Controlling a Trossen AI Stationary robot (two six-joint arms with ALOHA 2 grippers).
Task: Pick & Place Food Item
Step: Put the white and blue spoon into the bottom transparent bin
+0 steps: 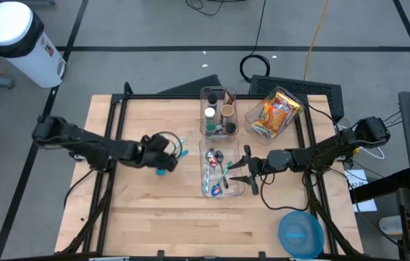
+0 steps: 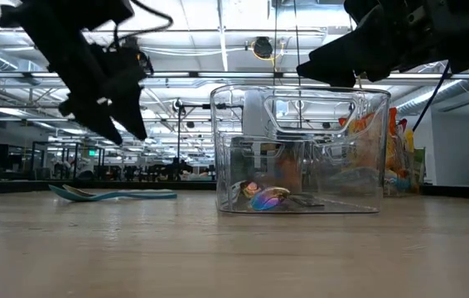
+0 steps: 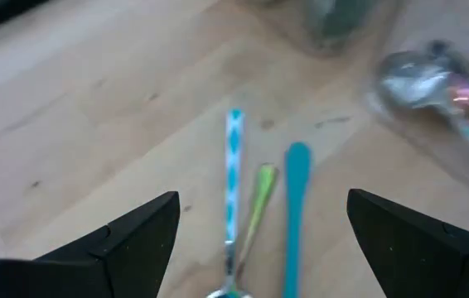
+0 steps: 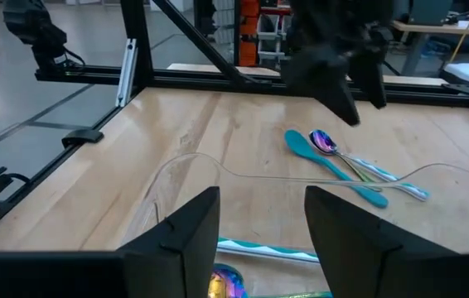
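Three spoons lie side by side on the wooden table: a teal one (image 3: pixel 296 207), one with a green handle (image 3: pixel 258 199) and one with a blue-and-white patterned handle (image 3: pixel 233 165). My left gripper (image 3: pixel 259 248) hangs open just above them, pointing slantwise down, with a finger on either side (image 2: pixel 128 128). My right gripper (image 4: pixel 255 240) stands open and level over the right rim of a clear bin (image 1: pixel 219 174) that holds more spoons. Bright snack packets (image 1: pixel 274 112) sit in a clear tub at the back.
A clear bin with jars (image 1: pixel 218 112) stands behind the spoon bin. A blue bowl (image 1: pixel 300 233) sits at the table's near right corner. Black frame rails (image 1: pixel 114 130) run along both table sides. Bare wood lies in front of the spoons.
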